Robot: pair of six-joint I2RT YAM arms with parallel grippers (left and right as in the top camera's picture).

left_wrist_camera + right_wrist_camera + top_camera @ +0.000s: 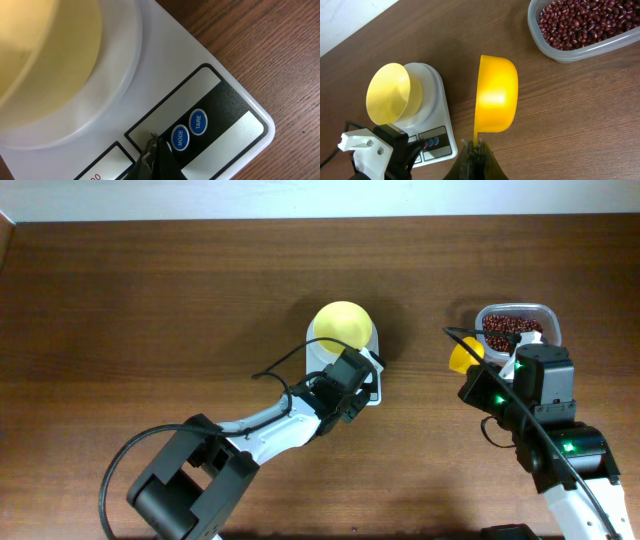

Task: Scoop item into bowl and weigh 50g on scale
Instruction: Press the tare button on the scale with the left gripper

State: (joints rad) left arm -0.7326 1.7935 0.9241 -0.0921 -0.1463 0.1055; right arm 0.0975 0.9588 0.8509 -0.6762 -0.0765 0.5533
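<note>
Two tools show. The L tool (152, 152) has its fingers together, tip at the front of the scale (235, 115), just beside the blue MODE button (180, 138). The yellow bowl (340, 325) sits on the scale. The R tool (477, 149) is clamped on the orange scoop (495, 95) handle, betw. scale and clear tub (540, 42). The beans (585, 20) lie in the tub on the worktop (150, 300).

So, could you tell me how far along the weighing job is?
Done: the bowl sits on the scale, with no beans showing in it. In hand: the left gripper, shut, has its tip at the panel by the MODE button, and the right gripper holds the scoop near the tub. Left: scooping beans into the bowl up to 50g.
</note>
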